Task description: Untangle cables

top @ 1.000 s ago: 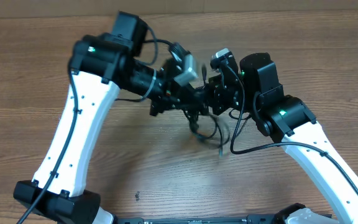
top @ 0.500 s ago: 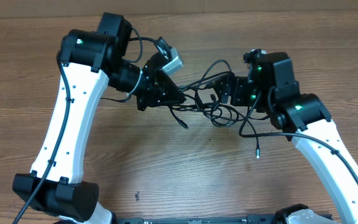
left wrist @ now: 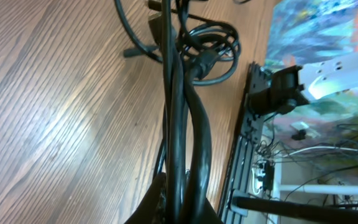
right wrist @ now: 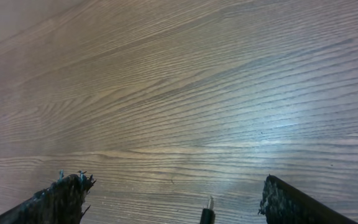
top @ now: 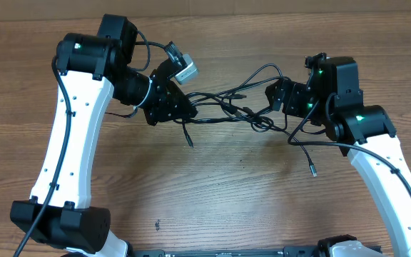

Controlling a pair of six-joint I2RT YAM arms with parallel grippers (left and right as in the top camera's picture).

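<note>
The cables (top: 223,107) are stretching across the middle of the bench (top: 205,193) as a loose bundle of thin black cords, running from the left hand (top: 184,113) on the left toward the right hand (top: 275,96) on the right. The left hand is clamping tight on several strands; in its wrist view they are rising straight out from between its closed fingers (left wrist: 157,202) and ending in a coiled loop (left wrist: 213,53) farther along. A small knot (top: 260,123) is sitting just to the near left of the right hand. One loose end (top: 189,140) is hanging down near the left hand, and another cord is trailing nearward from the right hand to a small plug (top: 312,170) hanging in the air. The right hand is standing wide open, its fingers (right wrist: 61,196) well apart over bare wood, with only a plug tip (right wrist: 207,213) showing between them at the bottom edge.
</note>
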